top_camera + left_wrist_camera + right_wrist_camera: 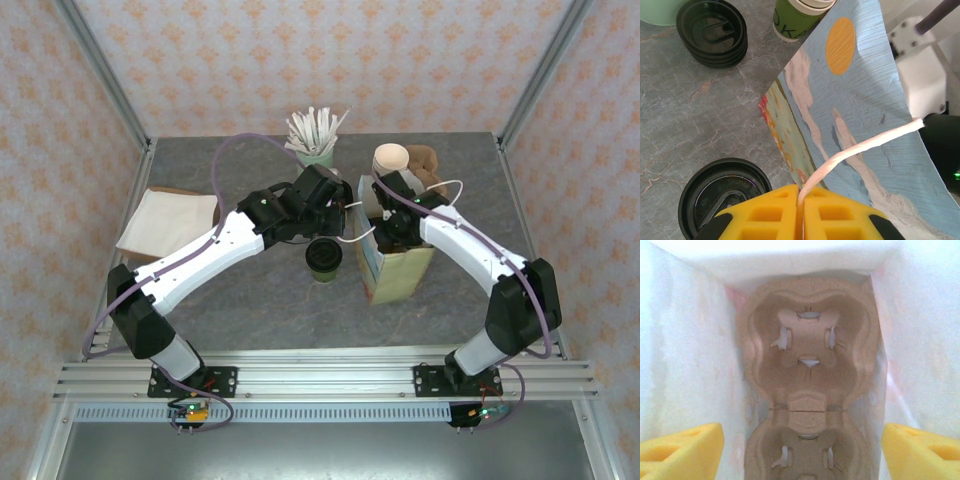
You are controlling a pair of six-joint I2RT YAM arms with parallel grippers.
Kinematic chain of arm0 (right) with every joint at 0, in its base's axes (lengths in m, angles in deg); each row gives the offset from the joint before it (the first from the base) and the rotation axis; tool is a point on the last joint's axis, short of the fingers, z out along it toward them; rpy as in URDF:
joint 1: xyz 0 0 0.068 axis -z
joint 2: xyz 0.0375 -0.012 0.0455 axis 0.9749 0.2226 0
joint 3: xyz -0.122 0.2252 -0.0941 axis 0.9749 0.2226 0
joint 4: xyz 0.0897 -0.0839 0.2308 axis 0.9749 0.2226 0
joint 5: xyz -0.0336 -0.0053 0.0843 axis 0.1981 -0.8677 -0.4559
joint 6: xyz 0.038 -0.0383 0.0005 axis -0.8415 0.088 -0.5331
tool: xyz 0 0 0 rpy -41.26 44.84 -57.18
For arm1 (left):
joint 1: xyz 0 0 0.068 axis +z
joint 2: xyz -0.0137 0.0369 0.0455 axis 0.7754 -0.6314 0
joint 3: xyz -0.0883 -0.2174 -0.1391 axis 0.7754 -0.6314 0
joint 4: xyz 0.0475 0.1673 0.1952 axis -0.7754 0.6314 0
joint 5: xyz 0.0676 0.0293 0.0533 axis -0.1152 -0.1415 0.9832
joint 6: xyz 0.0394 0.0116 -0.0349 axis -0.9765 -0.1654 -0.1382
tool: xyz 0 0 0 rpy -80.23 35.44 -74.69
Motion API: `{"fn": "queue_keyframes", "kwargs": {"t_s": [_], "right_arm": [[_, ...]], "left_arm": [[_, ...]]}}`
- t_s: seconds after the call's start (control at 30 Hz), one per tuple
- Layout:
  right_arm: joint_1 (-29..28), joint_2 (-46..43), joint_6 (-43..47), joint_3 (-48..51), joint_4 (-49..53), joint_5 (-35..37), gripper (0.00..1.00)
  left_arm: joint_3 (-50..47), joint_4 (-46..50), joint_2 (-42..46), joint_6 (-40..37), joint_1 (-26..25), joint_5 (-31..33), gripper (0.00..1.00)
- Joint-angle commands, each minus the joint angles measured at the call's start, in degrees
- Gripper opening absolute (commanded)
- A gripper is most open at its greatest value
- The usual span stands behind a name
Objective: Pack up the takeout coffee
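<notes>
one takeout coffee (323, 256) stands upright on the tabletop (250, 310) with its black lid (710, 200) on. it is just beside the left face of the paper bag (855, 115) and not inside it. my left hand (801, 197) sits right above the lid's edge, its yellow fingers pressed together on the bag's white twisted handle (865, 145). the handle runs from between them up to the bag's top edge. the bag face turned toward that hand is painted blue with an orange disc. my right hand (801, 445) reaches down inside the bag, its fingers spread wide against the two pale walls and gripping nothing. below it a pulp cup carrier (807, 355) lies flat on the bag's bottom. farther out on the grey stone surface a stack of black lids (712, 32) sits near a stack of green cups (795, 17). a pale green mug of white sticks (318, 135) stands at the back, and a pile of napkins (170, 220) lies well off to the left.
</notes>
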Motion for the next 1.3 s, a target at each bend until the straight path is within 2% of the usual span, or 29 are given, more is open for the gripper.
{"fn": "queue_keyframes", "kwargs": {"t_s": [0.0,0.17,0.7,1.07,1.17,1.27], "right_arm": [[-0.12,-1.85,0.25,-3.24,3.49,2.88,0.85],[-0.10,-1.55,-0.06,-7.28,5.63,3.10,0.90],[-0.10,-4.03,-0.12,-14.34,10.88,3.39,0.99],[-0.14,-6.80,0.42,-23.14,15.72,3.42,0.97],[-0.14,-9.76,0.97,-24.01,14.90,2.28,0.96],[-0.10,-13.64,1.59,-23.47,12.61,-0.91,0.94]], "left_arm": [[1.58,0.12,1.48,-0.13,-0.24,-0.11,0.11],[1.68,0.01,1.48,-0.07,-0.24,-0.42,0.12],[2.18,0.01,1.57,0.01,-0.22,-0.71,0.12],[2.45,0.19,1.75,-0.07,-0.25,-0.70,0.12],[2.77,0.27,1.81,0.01,-0.21,-0.79,0.16],[3.41,0.27,1.89,0.28,-0.25,-0.96,0.25]]}}
